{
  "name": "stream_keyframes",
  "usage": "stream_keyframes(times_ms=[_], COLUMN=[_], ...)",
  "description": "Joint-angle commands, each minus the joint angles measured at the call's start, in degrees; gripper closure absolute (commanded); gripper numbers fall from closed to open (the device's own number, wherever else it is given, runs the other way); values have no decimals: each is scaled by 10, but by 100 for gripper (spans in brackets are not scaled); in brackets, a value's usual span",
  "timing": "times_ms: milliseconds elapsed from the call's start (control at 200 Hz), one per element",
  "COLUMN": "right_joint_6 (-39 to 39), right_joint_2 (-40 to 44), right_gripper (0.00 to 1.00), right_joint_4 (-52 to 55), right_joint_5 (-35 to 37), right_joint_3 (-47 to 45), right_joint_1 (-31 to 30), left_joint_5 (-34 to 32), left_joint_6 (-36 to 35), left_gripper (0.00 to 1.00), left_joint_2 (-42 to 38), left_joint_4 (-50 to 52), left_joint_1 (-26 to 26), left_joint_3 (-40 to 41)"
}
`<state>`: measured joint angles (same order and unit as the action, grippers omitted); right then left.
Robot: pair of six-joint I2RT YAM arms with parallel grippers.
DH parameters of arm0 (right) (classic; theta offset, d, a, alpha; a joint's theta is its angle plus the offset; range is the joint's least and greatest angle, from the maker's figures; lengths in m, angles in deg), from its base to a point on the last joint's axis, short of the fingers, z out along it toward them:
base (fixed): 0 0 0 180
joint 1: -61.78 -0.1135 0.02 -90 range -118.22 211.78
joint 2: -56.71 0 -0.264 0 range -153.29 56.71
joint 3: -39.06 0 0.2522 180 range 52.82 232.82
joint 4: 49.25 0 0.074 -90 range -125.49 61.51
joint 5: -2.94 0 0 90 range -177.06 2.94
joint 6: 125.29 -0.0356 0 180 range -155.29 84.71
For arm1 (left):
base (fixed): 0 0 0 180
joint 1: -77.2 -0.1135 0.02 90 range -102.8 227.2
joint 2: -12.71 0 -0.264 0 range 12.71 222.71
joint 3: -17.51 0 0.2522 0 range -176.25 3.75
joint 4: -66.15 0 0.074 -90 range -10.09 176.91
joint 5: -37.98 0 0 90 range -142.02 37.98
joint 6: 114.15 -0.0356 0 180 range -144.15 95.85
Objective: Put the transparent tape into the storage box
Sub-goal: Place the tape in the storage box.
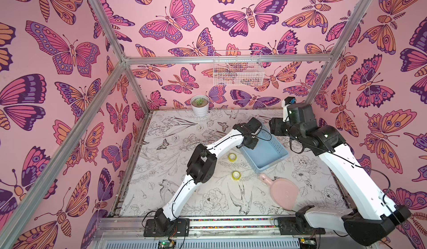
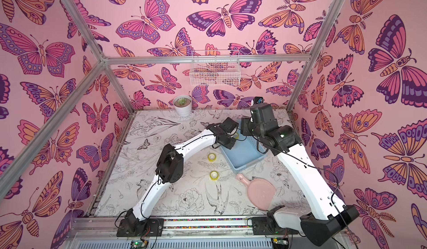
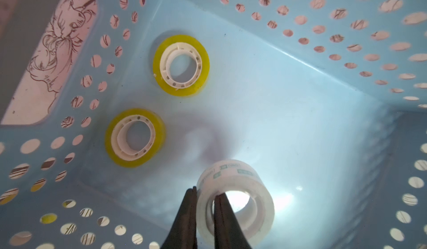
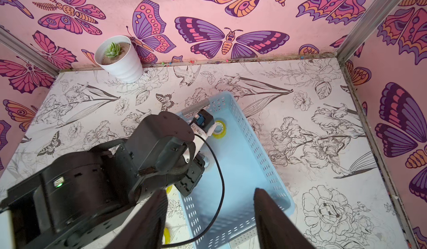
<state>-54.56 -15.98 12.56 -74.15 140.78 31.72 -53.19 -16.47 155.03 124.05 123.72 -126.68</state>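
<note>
Floral table (image 1: pixel 161 144), butterfly walls (image 1: pixel 208 40). Four yellow rolls (image 3: pixel 182 91), one storage box (image 1: pixel 265 153). Left gripper (image 3: pixel 206 193) pinched transparent tape (image 3: pixel 233 174); right gripper (image 4: pixel 209 191) gaped.

A potted succulent (image 1: pixel 199 104) stands at the back; a white wire basket (image 1: pixel 238 74) hangs higher; a pink scoop (image 1: pixel 282 193), perhaps a dustpan, lies nearer the front.
</note>
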Motion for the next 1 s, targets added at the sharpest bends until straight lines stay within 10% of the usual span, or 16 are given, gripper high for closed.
stream_keyframes(times_ms=[0, 426, 997], right_joint_6=[10, 21, 12], right_joint_2=[7, 2, -7], right_gripper=[35, 35, 35], right_joint_4=[14, 9, 2], right_joint_5=[-6, -11, -20], right_joint_3=[-5, -14, -14], right_joint_1=[2, 6, 6], left_joint_5=[-23, -55, -65], left_joint_6=[-7, -5, -10], left_gripper=[100, 94, 59], left_joint_2=[17, 46, 37], left_joint_4=[26, 69, 70], left_joint_1=[0, -1, -5], left_joint_3=[-11, -27, -55])
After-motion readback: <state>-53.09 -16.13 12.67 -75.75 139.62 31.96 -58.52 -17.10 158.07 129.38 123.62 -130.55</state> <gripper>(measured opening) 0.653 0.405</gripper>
